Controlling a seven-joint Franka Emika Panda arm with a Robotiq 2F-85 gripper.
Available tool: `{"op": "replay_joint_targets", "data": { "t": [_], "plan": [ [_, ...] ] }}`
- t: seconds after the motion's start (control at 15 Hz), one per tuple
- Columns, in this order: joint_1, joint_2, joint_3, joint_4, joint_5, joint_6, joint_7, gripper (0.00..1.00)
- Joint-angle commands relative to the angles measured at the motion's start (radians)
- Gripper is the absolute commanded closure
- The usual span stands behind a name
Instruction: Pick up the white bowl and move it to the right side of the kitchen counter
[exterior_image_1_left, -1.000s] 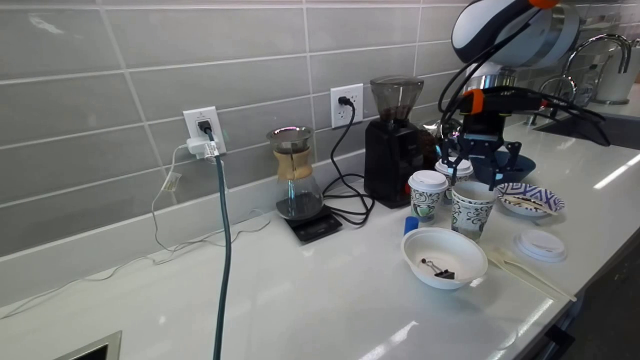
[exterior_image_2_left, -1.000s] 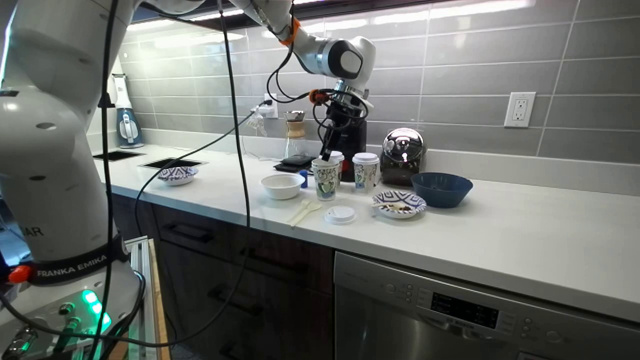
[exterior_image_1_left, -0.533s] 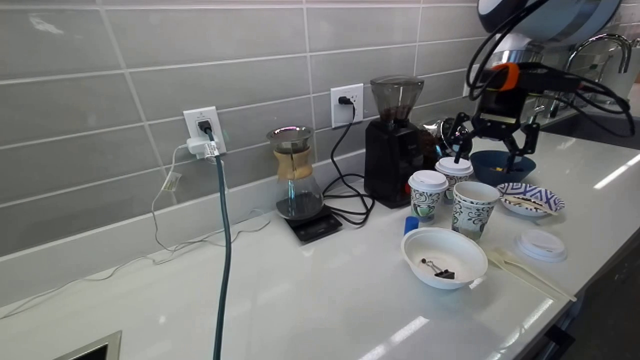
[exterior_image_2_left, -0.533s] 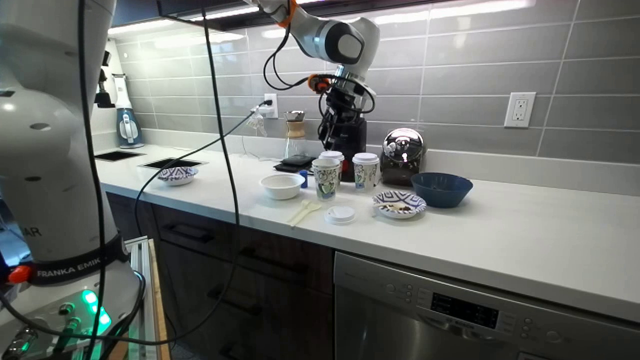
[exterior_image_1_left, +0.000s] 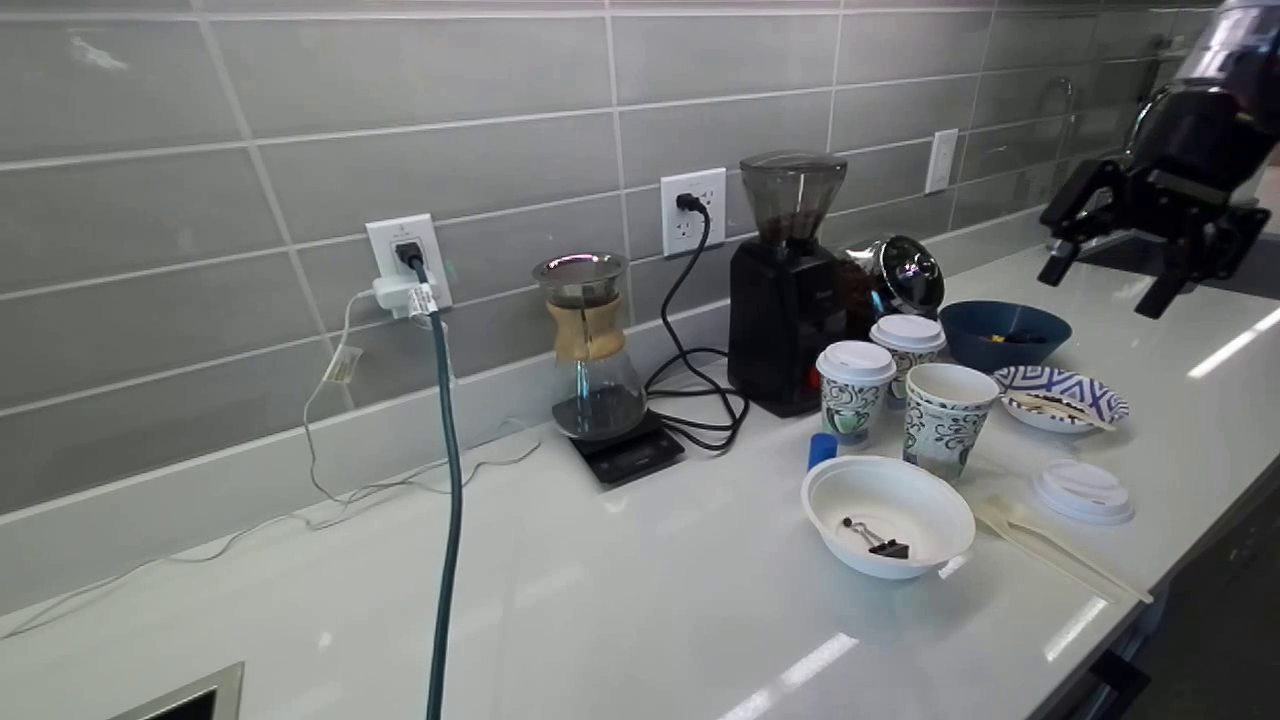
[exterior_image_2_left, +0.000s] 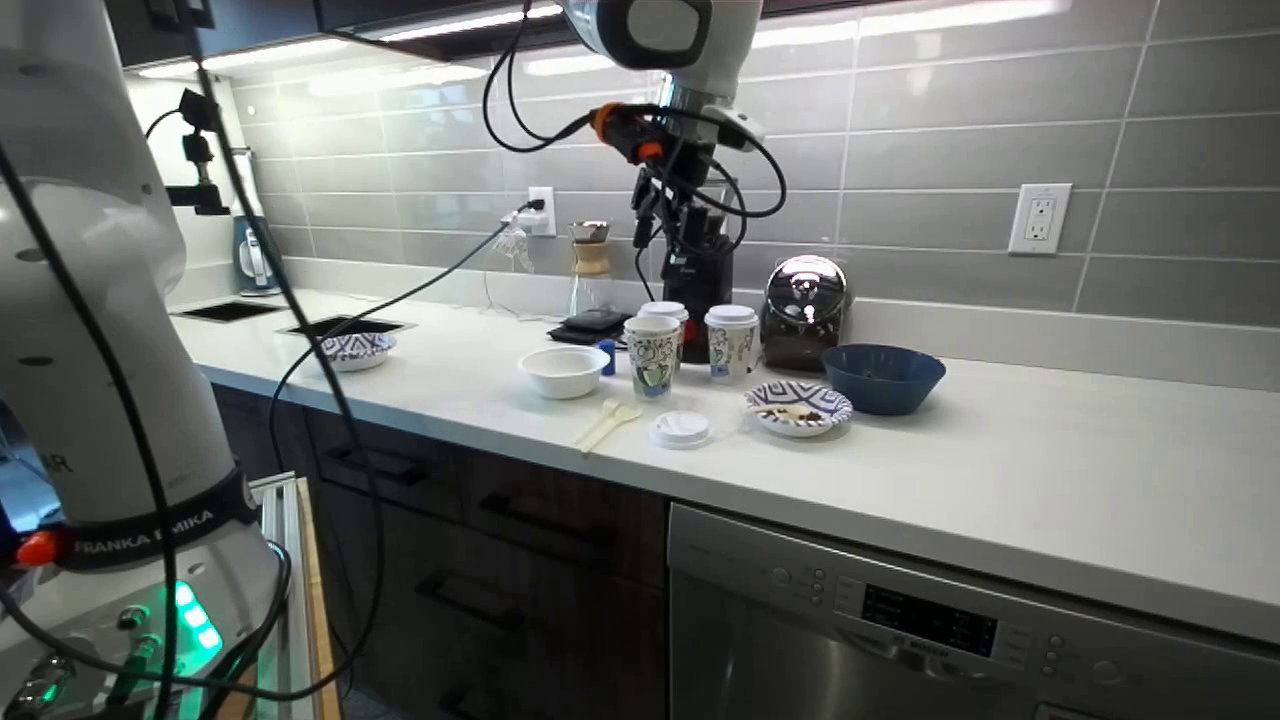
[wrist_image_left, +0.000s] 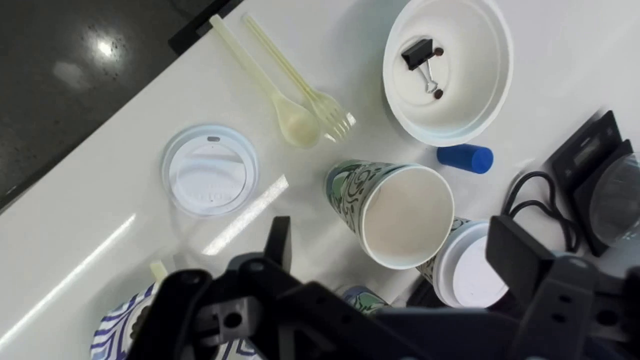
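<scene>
Claw up over the counter, jaws wide apart. White bowl upright on counter, black clip inside; blue cylinder just beside it, paper cup near.

In an exterior view, the counter lies open at lower centre, left of the white bowl; an open-topped paper cup and blue cylinder crowd its upper rim.

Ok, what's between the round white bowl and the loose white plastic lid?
The wrist view shows a cream plastic fork and a cream plastic spoon there: fork nearer the bowl, spoon nearer the lid.
</scene>
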Motion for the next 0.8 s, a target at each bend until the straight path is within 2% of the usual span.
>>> {"op": "replay_joint_targets", "data": {
  "t": [0.0, 0.13, 0.2, 0.4, 0.73],
  "plan": [
    [-0.004, -0.243, -0.035, -0.247, 0.003, 0.144, -0.16, 0.0],
    [0.001, -0.356, -0.05, -0.352, -0.083, 0.169, -0.222, 0.0],
    [0.013, -0.211, -0.058, -0.204, -0.039, 0.112, -0.162, 0.0],
    [0.02, -0.329, -0.071, -0.314, -0.074, 0.137, -0.199, 0.0],
    [0.022, -0.347, -0.072, -0.339, -0.079, 0.149, -0.205, 0.0]
  ]
}}
